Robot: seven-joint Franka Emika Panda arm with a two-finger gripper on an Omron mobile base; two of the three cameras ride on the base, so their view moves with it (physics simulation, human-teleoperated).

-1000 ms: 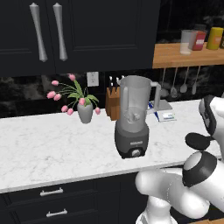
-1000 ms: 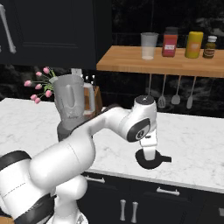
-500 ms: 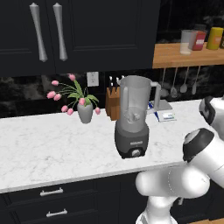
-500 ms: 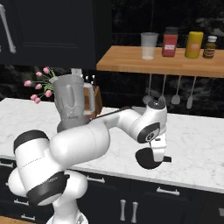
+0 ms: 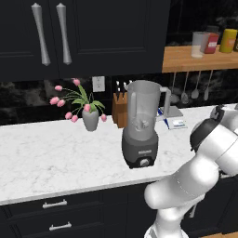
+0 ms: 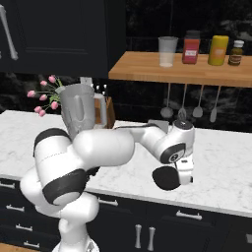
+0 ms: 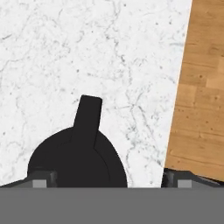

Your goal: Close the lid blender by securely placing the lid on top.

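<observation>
**A:** Where's the lid (image 6: 166,178) right now?

**B:** At the gripper (image 6: 183,173), out by the near edge of the marble surface (image 6: 221,157), right of the blender (image 5: 141,124) and well apart from it. From the right base camera the black disc sits against the hand, on the surface.

**A:** So the fingers have it?

**B:** No, it still lies on the surface, not held. In the hand camera the disc lies low in the frame with its tab pointing away. The two fingertips (image 7: 40,179) stand wide apart, the left one over the disc, the right one well clear of it.

**A:** Why does it lie flat like that?

**B:** It is resting on the marble surface.

**A:** And the blender?

**B:** Upright near the middle of the surface, jar open at the top, handle to the right, just in front of the knife block (image 5: 119,109) with the flower vase (image 5: 90,120) to its left. The lid would need lifting above the rim, carrying left, and centring before pressing down.
</observation>
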